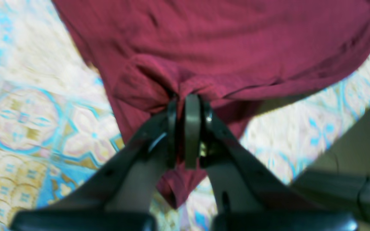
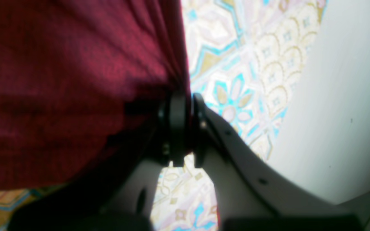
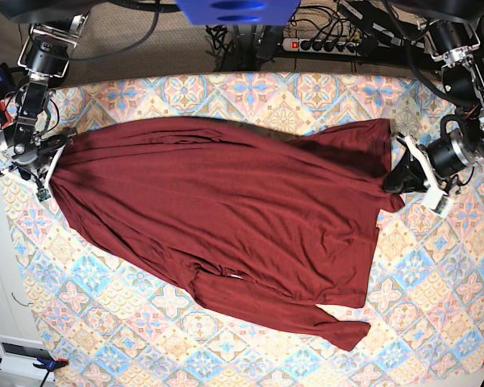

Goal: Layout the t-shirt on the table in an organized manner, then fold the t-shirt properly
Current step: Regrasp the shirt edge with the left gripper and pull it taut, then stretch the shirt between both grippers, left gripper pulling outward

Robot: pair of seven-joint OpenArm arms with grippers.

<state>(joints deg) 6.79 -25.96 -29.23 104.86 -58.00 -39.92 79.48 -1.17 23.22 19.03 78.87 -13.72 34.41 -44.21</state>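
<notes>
My jaws are closed on cloth at both ends: my left gripper (image 1: pixel 188 106) pinches a bunched edge of the plain dark maroon-red t-shirt (image 3: pixel 218 218) of soft thin fabric, and my right gripper (image 2: pixel 185 102) is clamped on a gathered edge of the same garment. The shirt lies stretched across the wide rectangular table (image 3: pixel 290 93) clad in pastel blue, pink and cream diamond-tile cloth, spread between my 2 arms, with 1 long sleeve trailing toward the near edge.

I judge this fabric light, limp and prone to creasing: it puckers into radiating folds where I pinch it, so it will follow a pull but sag and wrinkle wherever it is unsupported. It looks unlikely to slip once pinched and not fragile. The places to hold are hems and corners, where the doubled edge gives my pads something to bite.

The 2 wrist views show the pinches up close, cloth sandwiched between the pads, which the base view leaves too small to judge. The base view alone shows the whole outline: the slanted lie of the body, the loose sleeve, the folds running across.
</notes>
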